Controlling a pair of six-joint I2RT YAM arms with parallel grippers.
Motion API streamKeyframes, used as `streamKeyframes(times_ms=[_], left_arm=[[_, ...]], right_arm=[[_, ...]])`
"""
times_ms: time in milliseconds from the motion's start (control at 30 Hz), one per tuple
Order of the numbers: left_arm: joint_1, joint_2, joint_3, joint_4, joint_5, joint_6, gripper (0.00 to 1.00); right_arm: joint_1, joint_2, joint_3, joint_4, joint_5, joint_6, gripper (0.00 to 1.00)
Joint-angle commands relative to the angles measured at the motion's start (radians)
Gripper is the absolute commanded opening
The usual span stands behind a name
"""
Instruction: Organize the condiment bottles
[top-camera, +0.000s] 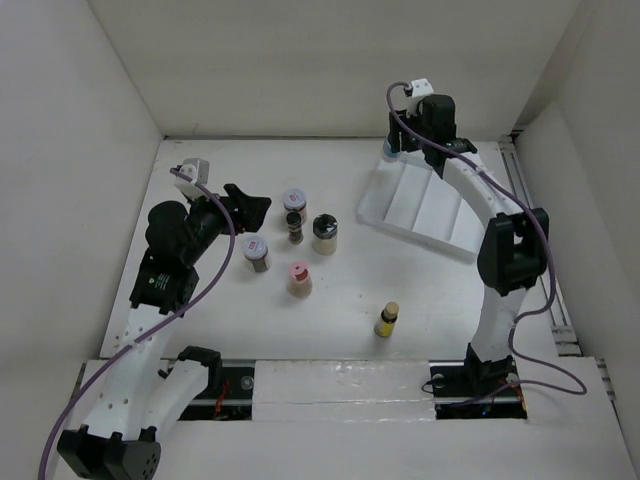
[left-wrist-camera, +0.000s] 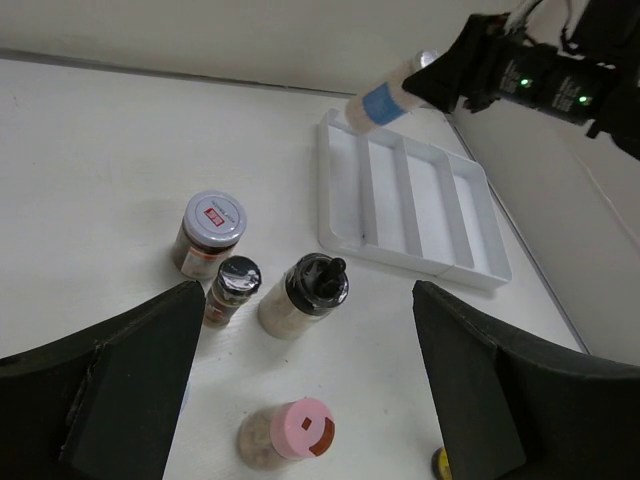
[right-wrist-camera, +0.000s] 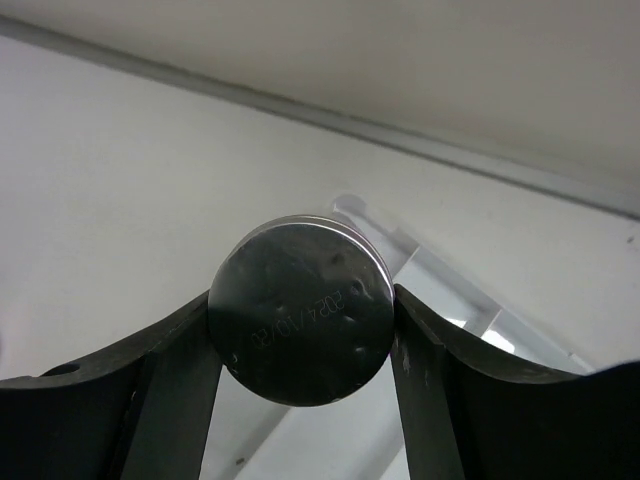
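Between the right gripper's (right-wrist-camera: 303, 330) fingers you have one bottle (left-wrist-camera: 381, 102) pinched, tilted over the tray (left-wrist-camera: 386, 190) corner beneath it; nothing looks stowed yet; six more wait near your left gripper (left-wrist-camera: 305, 385), its fingers spread wide, the pink-lidded jar (left-wrist-camera: 291, 432) in front of it and off to one side.

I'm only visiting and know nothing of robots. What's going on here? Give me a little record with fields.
Right gripper: shut on blue-labelled bottle, held tilted over the tray's far corner
Left gripper: open, holding nothing, beside the jars
White divided tray: compartments empty
Table: six more stand here, including pink-lidded jar and yellow bottle
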Motion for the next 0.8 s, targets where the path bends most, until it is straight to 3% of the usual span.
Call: streamKeyframes(times_ms=[0, 367, 533, 633, 667, 767], left_arm=[[-0.002, -0.014, -0.003, 0.043, 0.016, 0.004, 0.81], [-0.002, 0.006, -0.003, 0.043, 0.016, 0.004, 0.81], [-0.002, 0.006, -0.003, 0.043, 0.016, 0.004, 0.81], [-0.002, 0.015, -0.003, 0.043, 0.016, 0.004, 0.81], [-0.002, 0.015, -0.003, 0.043, 0.016, 0.004, 0.81], [-0.002, 0.015, -0.003, 0.043, 0.016, 0.004, 0.81]], right_arm=[[-0.010, 0.018, 0.095, 0.015, -0.067, 0.001, 0.47], [-0.049, 0.146, 0.126, 0.015, -0.090, 0.001, 0.47], [-0.039, 0.217, 0.218, -0.025, 0.015, -0.022, 0.47], [-0.039, 0.268, 0.304, -0.089, 0.014, -0.022, 0.62], [-0.039, 0.277, 0.328, -0.099, 0.014, -0.022, 0.72], [-0.030, 0.286, 0.339, -0.120, 0.005, -0.022, 0.83]])
